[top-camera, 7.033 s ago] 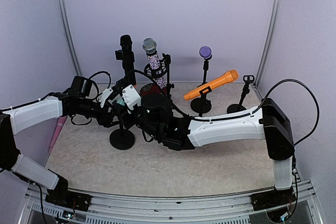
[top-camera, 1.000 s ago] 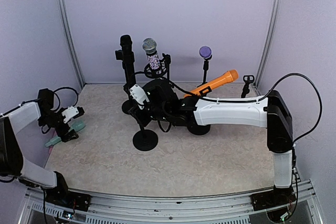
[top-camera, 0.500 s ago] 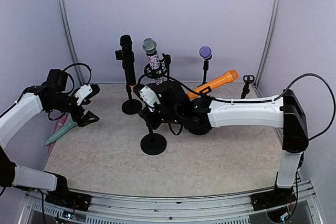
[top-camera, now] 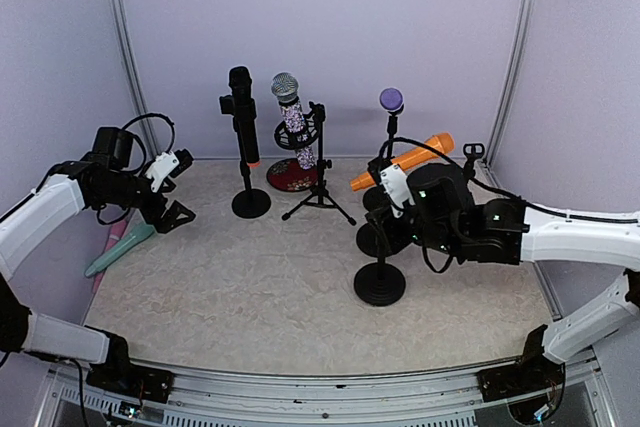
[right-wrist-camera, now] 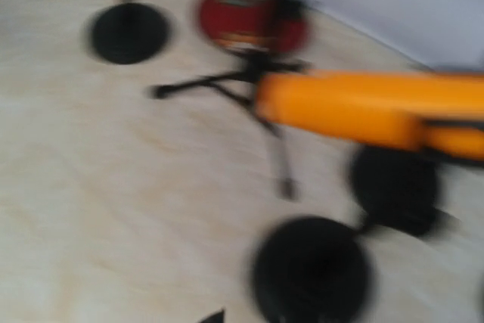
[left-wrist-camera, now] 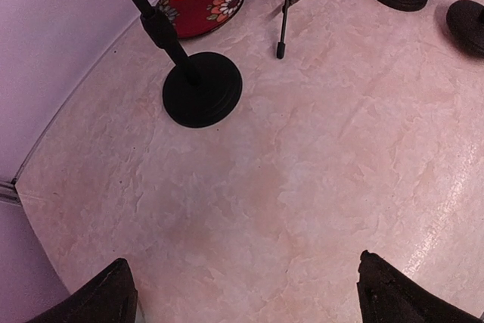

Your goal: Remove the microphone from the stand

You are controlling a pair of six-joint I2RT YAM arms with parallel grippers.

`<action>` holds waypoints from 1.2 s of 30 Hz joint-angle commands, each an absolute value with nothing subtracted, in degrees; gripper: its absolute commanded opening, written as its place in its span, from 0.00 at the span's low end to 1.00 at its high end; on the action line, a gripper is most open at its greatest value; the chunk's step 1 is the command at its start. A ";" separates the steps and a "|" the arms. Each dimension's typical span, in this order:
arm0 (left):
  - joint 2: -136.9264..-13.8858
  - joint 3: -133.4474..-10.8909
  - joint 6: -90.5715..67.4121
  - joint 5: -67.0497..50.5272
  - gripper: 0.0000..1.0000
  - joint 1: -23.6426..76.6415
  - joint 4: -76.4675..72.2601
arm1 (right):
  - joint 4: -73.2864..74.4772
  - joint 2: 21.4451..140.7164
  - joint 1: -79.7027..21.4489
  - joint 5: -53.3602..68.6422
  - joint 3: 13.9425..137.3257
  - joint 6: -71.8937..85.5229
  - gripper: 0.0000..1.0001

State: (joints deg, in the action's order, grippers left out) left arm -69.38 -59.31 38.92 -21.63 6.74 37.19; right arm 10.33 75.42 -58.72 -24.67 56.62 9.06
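The teal microphone lies flat at the left side. The black stand [top-camera: 380, 284], a thin pole on a round base, stands upright at the near right, well apart from it.

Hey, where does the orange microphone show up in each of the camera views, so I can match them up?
Top external: the orange microphone is right of centre, tilted, with its head up and to the right.
Left wrist: not in it.
Right wrist: blurred, lying across the upper right.
Shared landmark: the red flowered dish, at the back wall in the top view, at the top edge in the left wrist view, and top centre in the right wrist view.
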 commanded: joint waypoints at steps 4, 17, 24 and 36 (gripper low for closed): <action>-70.22 -61.57 37.05 -21.09 0.99 7.77 34.98 | 11.70 61.97 -47.32 -32.05 50.16 10.35 0.00; -67.00 -62.05 34.43 -17.22 0.99 7.72 33.40 | 2.36 63.82 -25.65 -34.63 45.43 6.24 0.00; -66.14 -63.21 29.90 -12.68 0.99 6.61 30.93 | -3.78 65.74 -18.95 -31.50 42.01 9.67 0.00; -66.41 -66.45 30.44 -23.75 0.99 -1.16 32.54 | -3.93 58.53 -18.28 -25.07 44.35 10.17 0.83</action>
State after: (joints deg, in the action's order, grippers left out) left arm -66.98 -64.75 30.20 -19.09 -0.80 32.21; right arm -1.08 64.05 -18.87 -29.45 41.32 11.64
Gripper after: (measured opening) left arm 0.988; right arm 0.761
